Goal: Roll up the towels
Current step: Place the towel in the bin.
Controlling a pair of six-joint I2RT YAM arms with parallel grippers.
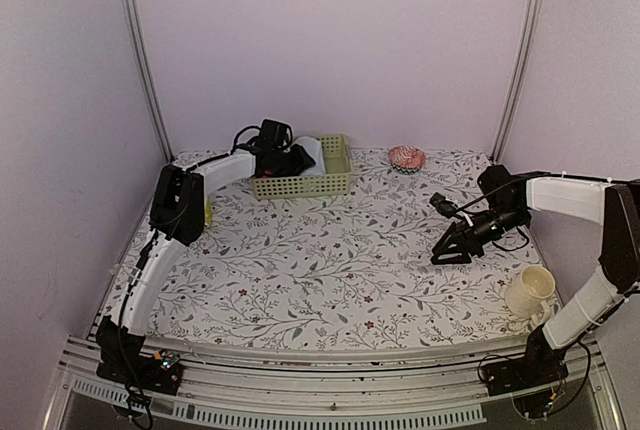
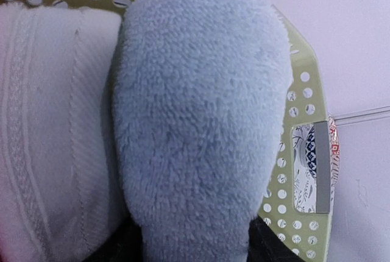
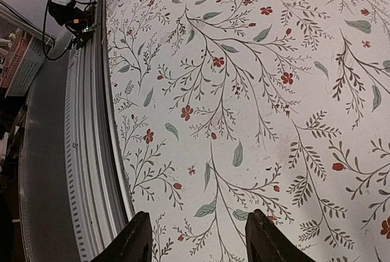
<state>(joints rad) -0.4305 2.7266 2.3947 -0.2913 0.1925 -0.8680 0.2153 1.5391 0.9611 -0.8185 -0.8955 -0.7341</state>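
The light blue towel (image 2: pixel 201 122) is a fluffy bundle that fills the left wrist view. It stands in the green perforated basket (image 2: pixel 301 122), touching a white ribbed cloth (image 2: pixel 55 128) on its left. My left gripper (image 2: pixel 195 240) is half open around the blue towel's lower end, with a dark finger on each side. In the top view the left gripper (image 1: pixel 290 161) is inside the basket (image 1: pixel 300 186) at the back left. A yellow-green scrap (image 1: pixel 208 214), perhaps the other towel, peeks out behind the left arm. My right gripper (image 1: pixel 450 248) (image 3: pixel 198 237) is open and empty above the bare table.
A pink patterned bowl (image 1: pixel 406 158) lies at the back, right of the basket. A cream cup-shaped object (image 1: pixel 530 291) stands near the right arm's base. The table's metal front rail (image 3: pixel 85 152) shows in the right wrist view. The flowered tablecloth (image 1: pixel 320 260) covers the table.
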